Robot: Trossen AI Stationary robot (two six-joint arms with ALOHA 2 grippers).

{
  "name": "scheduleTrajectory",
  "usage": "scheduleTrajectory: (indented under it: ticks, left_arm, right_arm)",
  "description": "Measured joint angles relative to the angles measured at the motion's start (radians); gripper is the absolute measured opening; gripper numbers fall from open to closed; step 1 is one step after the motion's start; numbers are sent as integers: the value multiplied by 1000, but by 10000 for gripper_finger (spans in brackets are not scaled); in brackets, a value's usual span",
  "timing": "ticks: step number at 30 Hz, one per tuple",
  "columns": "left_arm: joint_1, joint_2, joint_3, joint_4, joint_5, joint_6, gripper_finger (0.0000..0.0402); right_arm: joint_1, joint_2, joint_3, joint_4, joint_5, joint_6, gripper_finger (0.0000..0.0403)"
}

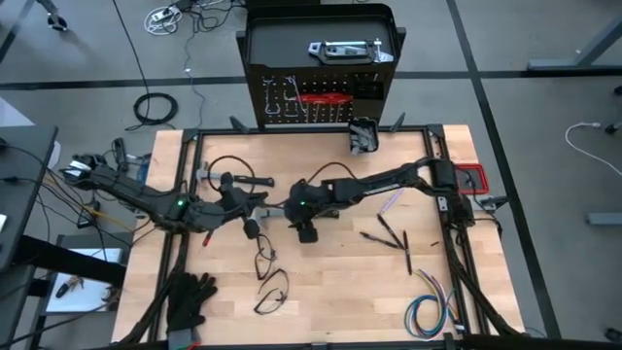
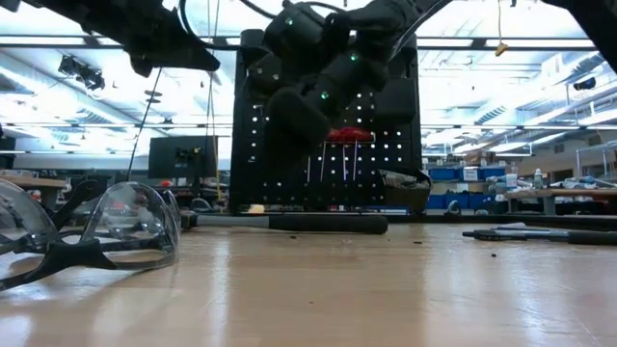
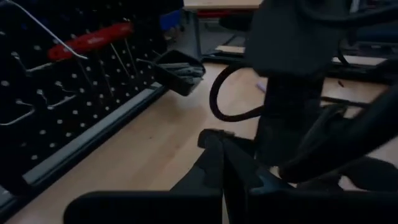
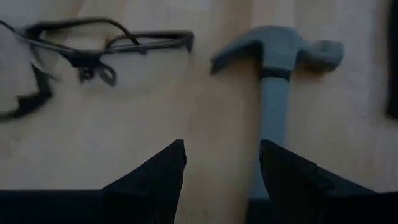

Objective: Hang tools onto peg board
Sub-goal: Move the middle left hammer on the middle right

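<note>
A steel hammer [image 4: 277, 81] with a black grip [image 1: 243, 181] lies flat on the table's left-middle; it also shows in the low view [image 2: 318, 224]. My right gripper [image 4: 221, 168] is open and hovers above the table near its middle [image 1: 303, 219]. The hammer's handle runs under one finger in the right wrist view. My left gripper [image 3: 222, 168] looks shut and empty, raised beside the hammer [image 1: 248, 199]. The black peg board [image 1: 311, 102] stands at the far edge, with red-handled tools [image 3: 93, 38] on its hooks and a small black bin [image 3: 180, 70].
Clear safety glasses [image 2: 96, 231] lie near the front [image 1: 264, 261], beside the hammer in the right wrist view [image 4: 93, 50]. Black gloves [image 1: 190, 301] lie front left and a coloured wire bundle [image 1: 428, 311] front right. Slim dark tools [image 1: 389, 233] lie right of centre.
</note>
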Motion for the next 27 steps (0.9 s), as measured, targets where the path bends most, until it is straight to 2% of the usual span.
scheduleTrajectory:
  ticks: [6,9,17,20,24,27]
  left_arm:
    - [-68,6,-3,38,-136,-15,0]
    - [-97,6,-40,126,-204,-2,0]
    - [-126,7,-116,193,-223,-66,0]
    - [-133,6,-119,191,-234,-84,0]
    - [-134,2,-119,192,-251,-84,0]
    - [-134,2,-119,187,-251,-84,0]
  right_arm:
    - [-42,43,12,46,-25,-18,214]
    - [-58,70,11,64,-46,-15,214]
    - [-81,127,14,74,-34,-12,209]
    - [-83,127,15,49,-5,-11,182]
    - [-83,126,16,21,35,-15,93]
    - [-84,126,15,21,39,-26,92]
